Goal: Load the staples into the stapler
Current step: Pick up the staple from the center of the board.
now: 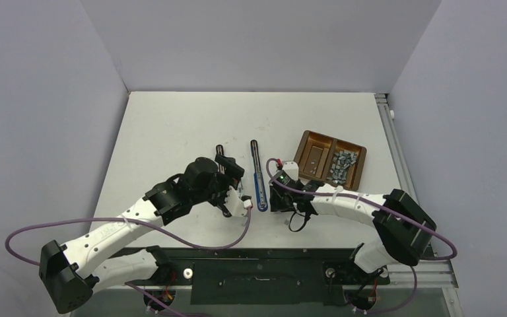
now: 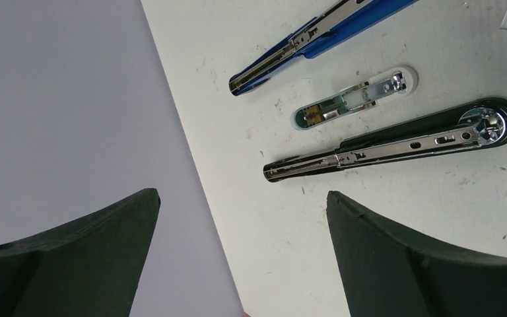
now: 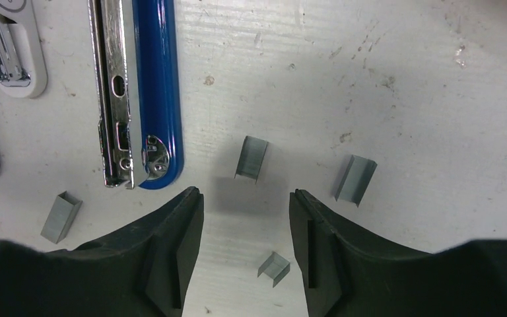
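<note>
- Staples (image 3: 251, 158) lie loose on the bench (image 3: 403, 79); one strip sits at twelve o'clock, just ahead of the right end effector (image 3: 245, 221), which is released.
- Blue stapler (image 3: 158, 92), rail showing, lies at eleven o'clock.
- Left end effector (image 2: 243, 224), released, faces the black stapler (image 2: 396, 142) at two o'clock.
- Pickup seems in hand; next calls for descending, then clenching squarely.
- Brown tray (image 1: 333, 140) at two o'clock holds more.

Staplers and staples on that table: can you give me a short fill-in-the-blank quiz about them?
1. The stapler lying nearest the right gripper is ____ in colour.
2. The right wrist view shows ____ loose staple strips on the table.
3. The right gripper's jaws stand ____, holding nothing.
4. The brown tray has ____ compartments.
Missing words: blue; four; open; two.
</note>
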You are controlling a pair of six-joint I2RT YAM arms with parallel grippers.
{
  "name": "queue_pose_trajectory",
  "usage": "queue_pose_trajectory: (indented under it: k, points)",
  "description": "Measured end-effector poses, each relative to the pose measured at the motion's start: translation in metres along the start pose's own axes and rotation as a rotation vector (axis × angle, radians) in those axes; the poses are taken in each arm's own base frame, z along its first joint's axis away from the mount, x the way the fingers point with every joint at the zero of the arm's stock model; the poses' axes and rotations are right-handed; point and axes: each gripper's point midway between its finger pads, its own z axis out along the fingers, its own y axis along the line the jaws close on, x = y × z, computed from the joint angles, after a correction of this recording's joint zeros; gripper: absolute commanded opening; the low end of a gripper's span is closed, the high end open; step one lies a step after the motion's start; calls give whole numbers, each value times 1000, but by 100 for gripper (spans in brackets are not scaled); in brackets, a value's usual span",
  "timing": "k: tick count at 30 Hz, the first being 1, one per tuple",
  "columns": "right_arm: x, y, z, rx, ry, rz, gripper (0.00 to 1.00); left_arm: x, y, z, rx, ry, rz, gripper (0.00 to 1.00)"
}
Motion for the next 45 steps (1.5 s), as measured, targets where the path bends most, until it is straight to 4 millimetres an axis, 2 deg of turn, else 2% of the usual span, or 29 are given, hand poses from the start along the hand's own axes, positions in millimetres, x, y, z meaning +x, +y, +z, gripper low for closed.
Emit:
queue_pose_trajectory:
  k: [10,19,25,33,37,42,45]
  points:
    - [3,0,16,27,12,-11,40,5,4,-3,-35,33,-92,96]
    - [-1,3,20,35,-18,-20,22,1,23,-16,-133,8,-141,96]
    - [-2,1,20,50,-30,-25,14,2,18,-21,-139,2,-144,96]
    - [-4,-3,17,62,-34,-42,13,-2,12,-22,-134,-27,-141,96]
    - [-17,5,-5,-32,-36,-27,13,-7,12,-22,-133,-55,-135,96]
    - [-71,20,-55,-277,-113,62,13,-16,16,-19,-170,-112,-98,96]
    - [-94,25,-82,-408,-142,84,13,-21,17,-17,-210,-151,-43,96]
